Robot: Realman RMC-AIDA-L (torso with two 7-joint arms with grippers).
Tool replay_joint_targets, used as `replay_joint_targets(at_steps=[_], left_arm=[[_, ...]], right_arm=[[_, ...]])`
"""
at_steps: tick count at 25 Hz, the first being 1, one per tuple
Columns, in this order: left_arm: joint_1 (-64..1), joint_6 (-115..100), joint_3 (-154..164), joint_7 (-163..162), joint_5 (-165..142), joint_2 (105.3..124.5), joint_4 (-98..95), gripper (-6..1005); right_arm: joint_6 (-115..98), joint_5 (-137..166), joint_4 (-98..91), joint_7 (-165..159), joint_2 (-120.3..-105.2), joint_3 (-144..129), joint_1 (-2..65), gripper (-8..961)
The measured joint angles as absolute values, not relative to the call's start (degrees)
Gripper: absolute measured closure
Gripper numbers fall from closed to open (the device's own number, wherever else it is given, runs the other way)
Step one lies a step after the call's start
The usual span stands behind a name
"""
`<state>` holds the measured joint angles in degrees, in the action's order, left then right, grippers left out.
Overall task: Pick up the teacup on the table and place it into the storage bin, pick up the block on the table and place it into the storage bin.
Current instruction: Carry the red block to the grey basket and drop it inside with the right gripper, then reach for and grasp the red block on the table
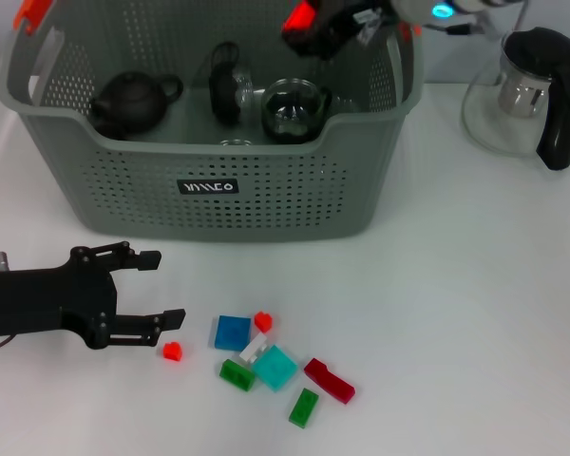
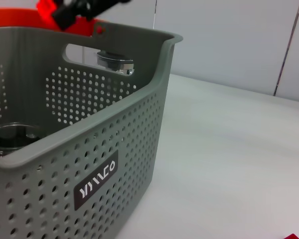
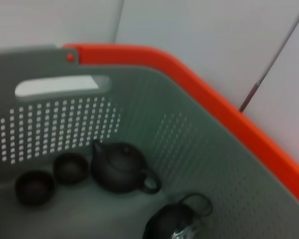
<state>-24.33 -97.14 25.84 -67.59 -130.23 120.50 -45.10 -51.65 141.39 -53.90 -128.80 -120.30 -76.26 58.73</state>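
Observation:
The grey-green storage bin (image 1: 266, 195) stands at the back of the table. In the right wrist view two small dark teacups (image 3: 34, 187) rest on its floor beside a dark teapot (image 3: 120, 167). Several coloured blocks (image 1: 266, 361) lie on the table in front of the bin. A small red block (image 1: 173, 351) lies just right of my left gripper (image 1: 161, 288), which is open and low over the table with nothing between its fingers. My right gripper (image 1: 325, 23) hovers above the bin's back right corner.
The bin also holds glass vessels (image 1: 292, 106) and a dark pitcher (image 3: 175, 219). A glass teapot with a black handle (image 1: 530, 93) stands on the table right of the bin. Bare white table (image 1: 475, 313) stretches to the right of the blocks.

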Motion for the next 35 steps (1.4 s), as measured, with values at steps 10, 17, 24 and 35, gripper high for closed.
replay_joint_targets(at_steps=[10, 17, 24, 35], left_arm=[[-24.33, -97.04, 25.84, -67.6, -130.44, 120.44, -45.09, 126], [-24.27, -97.34, 25.84, -67.67, -130.44, 120.34, -45.27, 126], [-24.14, -97.41, 25.85, -67.65, -130.51, 120.32, -45.44, 126], [-23.99, -97.21, 25.84, -67.64, -130.51, 120.32, -45.27, 126]], right_arm=[[-47.78, 141.44, -48.85, -129.21, -120.23, -75.95, 60.46, 414], [-51.93, 140.51, -56.55, -129.26, -120.23, -75.57, 58.12, 118], [-67.46, 127.37, -79.09, -122.84, -120.17, -74.36, 47.18, 66], [-94.72, 123.76, -92.38, -118.11, -120.03, -72.42, 37.96, 36]])
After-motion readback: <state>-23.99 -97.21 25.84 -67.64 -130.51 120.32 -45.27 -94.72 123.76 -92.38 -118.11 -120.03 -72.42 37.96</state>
